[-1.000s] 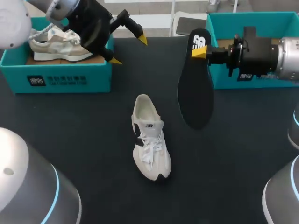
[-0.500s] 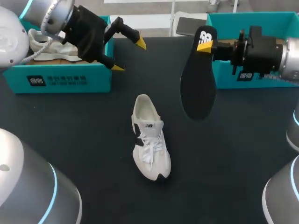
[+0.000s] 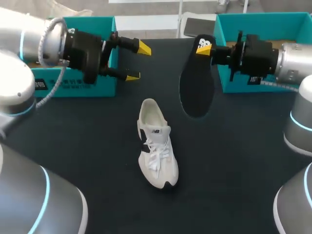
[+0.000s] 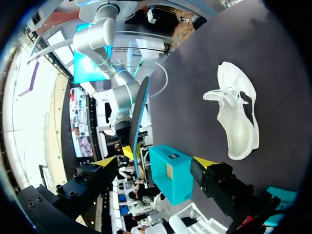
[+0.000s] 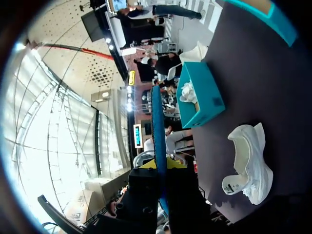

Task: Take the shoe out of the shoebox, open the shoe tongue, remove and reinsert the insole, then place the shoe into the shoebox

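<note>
My right gripper (image 3: 204, 47) is clamped on the heel end of the black insole (image 3: 196, 85). It holds the insole up in the air over the dark table (image 3: 87, 146), with the wide end nearer to me. The insole is just beside the teal right shoebox (image 3: 229, 83). My left gripper (image 3: 138, 62) has its two yellow fingers apart and holds nothing. It is up in the air by the corner of the teal left shoebox (image 3: 73, 85). The white shoe (image 3: 156, 146) lies on the table in the middle, out of both boxes. Its toe points toward me and its open heel end points away. The shoe does not touch the insole or either gripper.
</note>
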You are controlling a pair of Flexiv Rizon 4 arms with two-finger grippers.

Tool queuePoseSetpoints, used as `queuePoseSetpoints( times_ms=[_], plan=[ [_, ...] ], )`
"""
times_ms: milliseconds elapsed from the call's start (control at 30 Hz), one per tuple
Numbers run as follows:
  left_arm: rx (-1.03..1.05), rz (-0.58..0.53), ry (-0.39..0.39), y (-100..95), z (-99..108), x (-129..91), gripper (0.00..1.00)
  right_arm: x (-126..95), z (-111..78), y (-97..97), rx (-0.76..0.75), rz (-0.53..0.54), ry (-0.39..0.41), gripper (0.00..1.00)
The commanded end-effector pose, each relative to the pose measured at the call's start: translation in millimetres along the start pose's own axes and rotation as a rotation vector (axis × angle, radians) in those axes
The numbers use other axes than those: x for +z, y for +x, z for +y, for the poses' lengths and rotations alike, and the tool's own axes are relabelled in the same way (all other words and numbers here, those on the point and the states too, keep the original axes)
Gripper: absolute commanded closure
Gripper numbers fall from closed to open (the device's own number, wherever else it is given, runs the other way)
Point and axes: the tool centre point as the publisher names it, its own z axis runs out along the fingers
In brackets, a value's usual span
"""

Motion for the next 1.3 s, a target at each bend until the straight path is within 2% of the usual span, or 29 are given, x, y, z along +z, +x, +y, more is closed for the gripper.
queuePoseSetpoints(
  times_ms=[33,200,467,567,700,733,767,800,833,1233,1267,1300],
  plan=[
    [0.005,-0.225,-0.005,7.1,-3,11,0.0,36,24.7,-2.8,0.008,-0.003,0.073,1.0],
    [-0.001,-0.252,-0.001,5.9,-7,27,0.0,55,26.8,-4.7,0.039,-0.006,0.13,1.0],
    [0.025,-0.281,-0.024,5.1,-4,55,0.0,80,22.2,-11.4,0.07,0.001,0.164,1.0],
    [0.028,-0.297,-0.026,3.1,-2,62,0.07,86,19.6,-13.1,0.077,0.002,0.175,1.0],
    [0.031,-0.305,-0.017,1.0,1,69,0.35,90,15.9,-13.1,0.083,0.0,0.179,1.0],
    [0.032,-0.31,-0.02,0.6,2,71,0.53,90,15.2,-13.2,0.084,0.0,0.179,1.0],
    [0.033,-0.315,-0.016,0.6,3,72,0.61,90,14.6,-13.4,0.085,0.001,0.18,1.0],
    [0.04,-0.319,-0.028,0.7,3,72,0.86,89,14.0,-13.9,0.085,0.001,0.179,1.0],
    [0.034,-0.325,-0.036,1.1,3,73,1.0,89,13.7,-13.9,0.086,-0.002,0.178,1.0],
    [0.015,-0.332,-0.042,7.2,-1,71,1.0,92,10.1,-15.6,0.088,0.004,0.183,1.0],
    [0.011,-0.334,-0.039,7.1,-2,71,1.0,92,9.7,-15.9,0.086,0.004,0.184,0.96],
    [0.005,-0.335,-0.036,7.1,-3,70,1.0,92,9.1,-16.2,0.079,0.007,0.187,0.84]
  ],
)
